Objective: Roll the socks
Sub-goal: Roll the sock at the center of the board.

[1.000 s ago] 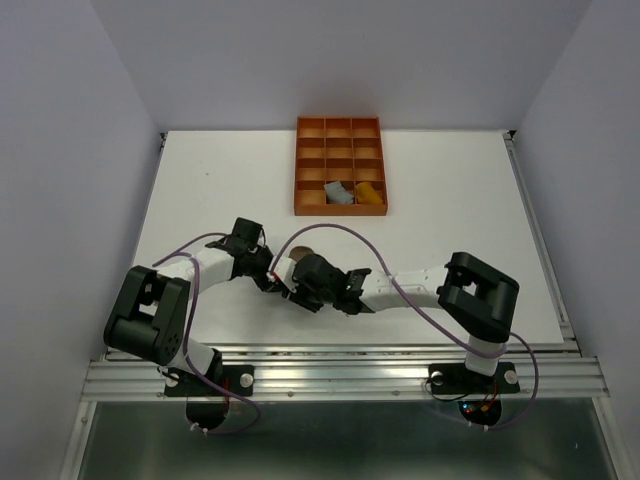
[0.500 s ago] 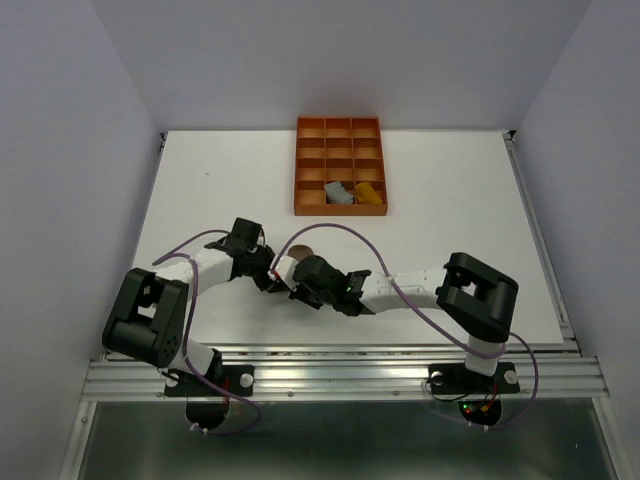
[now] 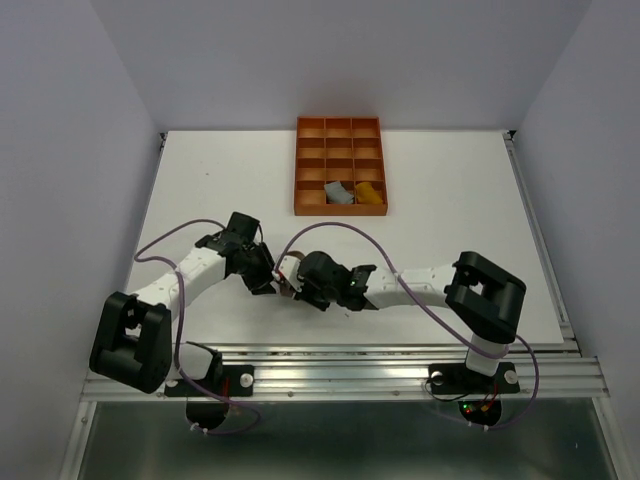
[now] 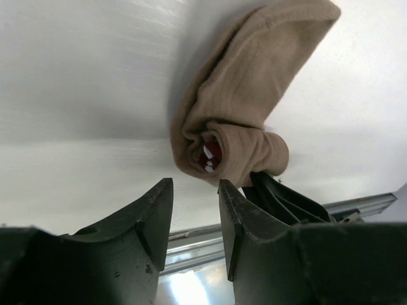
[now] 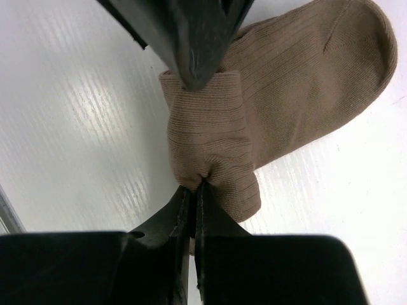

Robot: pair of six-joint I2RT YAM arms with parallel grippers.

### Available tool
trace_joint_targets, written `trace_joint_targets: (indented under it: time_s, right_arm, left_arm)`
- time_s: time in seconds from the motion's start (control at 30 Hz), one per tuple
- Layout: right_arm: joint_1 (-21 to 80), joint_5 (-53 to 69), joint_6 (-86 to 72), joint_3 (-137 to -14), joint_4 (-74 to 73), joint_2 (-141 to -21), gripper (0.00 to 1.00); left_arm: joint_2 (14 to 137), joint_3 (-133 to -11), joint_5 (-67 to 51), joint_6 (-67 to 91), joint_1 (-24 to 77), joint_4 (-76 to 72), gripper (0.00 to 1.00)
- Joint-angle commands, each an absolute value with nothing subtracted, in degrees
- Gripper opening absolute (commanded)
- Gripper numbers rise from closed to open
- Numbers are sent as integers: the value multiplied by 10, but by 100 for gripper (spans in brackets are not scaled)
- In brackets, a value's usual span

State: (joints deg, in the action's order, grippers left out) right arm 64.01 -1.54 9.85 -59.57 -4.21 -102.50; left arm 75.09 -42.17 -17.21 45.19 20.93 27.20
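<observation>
On table (image 3: 450, 200), taupe sock (image 4: 254, 82), half-rolled

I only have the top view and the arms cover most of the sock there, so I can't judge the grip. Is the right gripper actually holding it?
Observer: Yes. In the right wrist view, the right gripper is shut on the edge of the rolled part of the taupe sock.
Operator: And the left one?
Observer: The left gripper is open with nothing between its jaws. The roll lies just past its tips.
Operator: Is the whole sock rolled up?
Observer: No. The toe end lies flat and unrolled on the table.
</observation>
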Motion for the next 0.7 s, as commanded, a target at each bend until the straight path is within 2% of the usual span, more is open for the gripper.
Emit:
trace_joint_targets:
  time_s: [0.0, 0.1, 0.23, 0.47, 0.67]
  right_arm:
    - [637, 42, 109, -597, -106, -1034, 1]
    - [637, 64, 124, -595, -110, -1028, 1]
    - [637, 77, 138, -596, -116, -1022, 1]
    - [642, 73, 182, -604, -131, -1019, 1]
    - [642, 97, 259, -631, -160, -997, 1]
  left_arm:
    - [748, -439, -135, 449, 205, 275, 42]
    - [776, -458, -141, 453, 204, 229, 39]
    - [833, -495, -160, 442, 205, 186, 29]
    - [898, -520, -138, 427, 206, 185, 25]
    - [964, -515, -102, 417, 213, 202, 16]
